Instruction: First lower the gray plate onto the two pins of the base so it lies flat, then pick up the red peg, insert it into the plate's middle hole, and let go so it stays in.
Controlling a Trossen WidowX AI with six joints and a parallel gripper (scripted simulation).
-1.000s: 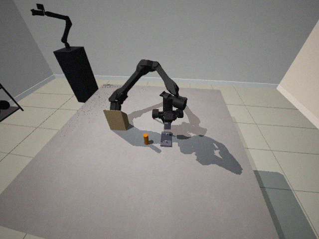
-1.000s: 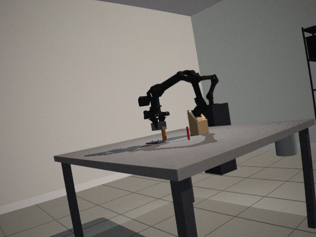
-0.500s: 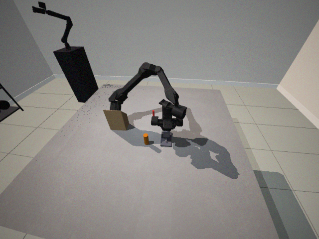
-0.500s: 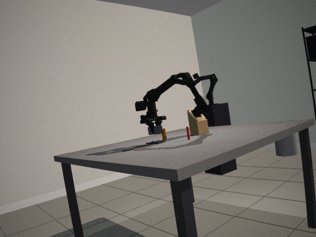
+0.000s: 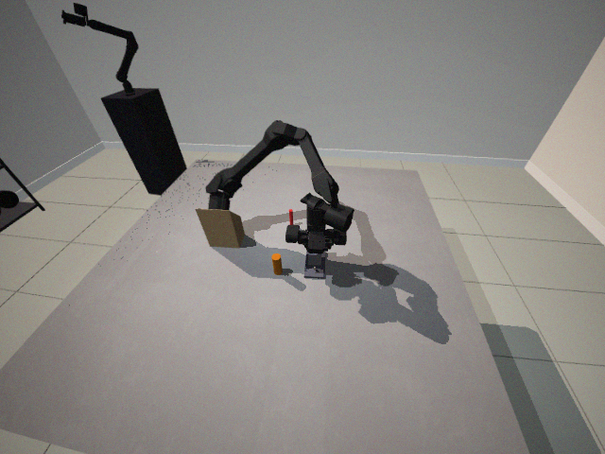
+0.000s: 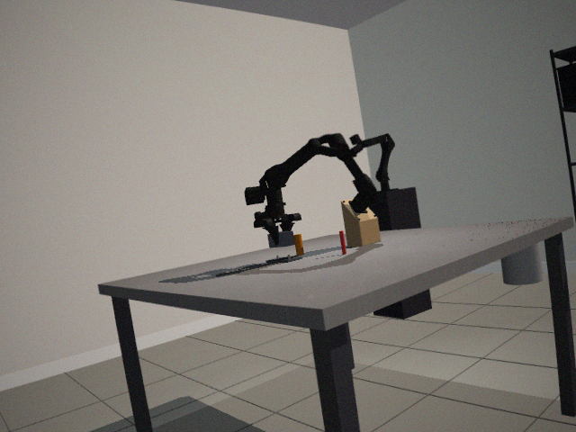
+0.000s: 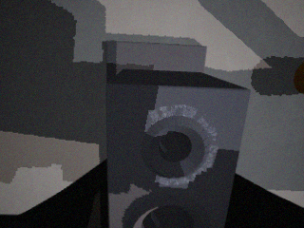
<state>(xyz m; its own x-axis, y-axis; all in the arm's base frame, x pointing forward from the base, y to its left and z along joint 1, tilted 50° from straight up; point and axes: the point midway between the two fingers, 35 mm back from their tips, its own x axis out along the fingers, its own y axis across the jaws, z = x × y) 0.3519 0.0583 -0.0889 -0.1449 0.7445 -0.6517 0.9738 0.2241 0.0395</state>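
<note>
My gripper (image 5: 316,251) (image 6: 280,232) (image 7: 158,163) points down and is shut on the gray plate (image 5: 315,259) (image 6: 284,239) (image 7: 228,111). Holes in the plate's face show in the wrist view; its lower end is cut off by the frame. The plate is above the gray base (image 5: 314,275) (image 6: 279,260) (image 7: 176,56), with a gap between them in the exterior view. Small pins stick up from the base there; the plate hides them in the wrist view. The red peg (image 5: 291,217) (image 6: 343,242) stands upright on the table, apart from the gripper.
An orange cylinder (image 5: 277,265) (image 6: 299,245) (image 7: 299,78) stands close beside the base. A tan block (image 5: 222,229) (image 6: 364,230) stands near the arm's own mount. A black pedestal (image 5: 144,136) with another arm stands behind the table.
</note>
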